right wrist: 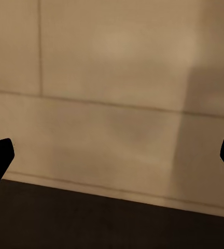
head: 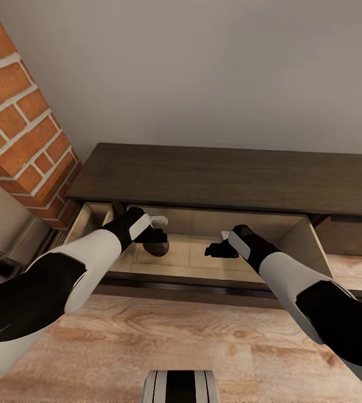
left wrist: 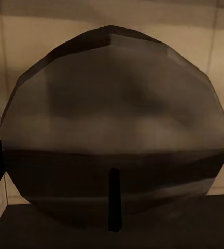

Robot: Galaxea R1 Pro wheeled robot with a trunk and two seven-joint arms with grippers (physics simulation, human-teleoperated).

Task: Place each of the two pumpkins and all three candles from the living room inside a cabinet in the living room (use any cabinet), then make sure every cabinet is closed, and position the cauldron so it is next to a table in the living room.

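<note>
candle [left wrist: 112,129] sits between spread left end effector [head: 157,228]; light, rigid, grip its sides. right end effector [head: 217,246] apart, empty.

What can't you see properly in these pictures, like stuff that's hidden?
- Head view: the candle in the open cabinet is mostly covered by the left tool.
- Left wrist view: the candle is so close that it fills most of the view; the tool's fingers are cut off by the frame.
- Right wrist view: the right tool shows just dark fingertips at the picture's edges.
- Head view: the cabinet's right end is cut off, and its top hides the inside at the back.
</note>
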